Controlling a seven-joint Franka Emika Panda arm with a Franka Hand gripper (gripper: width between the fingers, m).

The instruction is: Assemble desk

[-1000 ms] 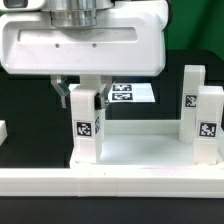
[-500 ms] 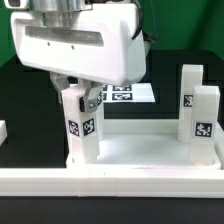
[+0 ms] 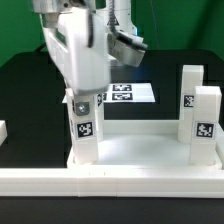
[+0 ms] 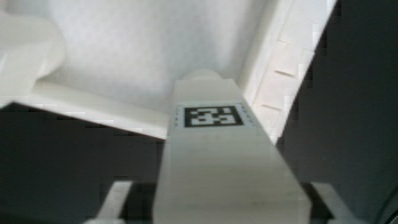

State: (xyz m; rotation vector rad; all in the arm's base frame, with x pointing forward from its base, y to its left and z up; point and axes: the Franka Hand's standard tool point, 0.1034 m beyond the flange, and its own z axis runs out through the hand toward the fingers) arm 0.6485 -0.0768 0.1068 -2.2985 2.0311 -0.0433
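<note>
The white desk top (image 3: 140,150) lies on the table as a shallow tray, and its inside (image 4: 125,50) fills the far part of the wrist view. Two tagged legs (image 3: 192,98) (image 3: 208,125) stand upright in its corners at the exterior view's right. A third leg (image 3: 84,130) stands upright in the near corner at the exterior view's left. My gripper (image 3: 80,102) comes down from above and is shut on that leg's upper end. In the wrist view the leg (image 4: 222,150) runs between my fingers (image 4: 121,200), tag facing the camera.
The marker board (image 3: 126,93) lies flat behind the desk top. A long white rail bar (image 3: 110,183) runs along the front. A small white part (image 3: 3,130) shows at the exterior view's left edge. Black table surface surrounds everything.
My hand has turned about the vertical axis from broadside to edge-on. The held leg turned with it while staying upright in the same corner.
</note>
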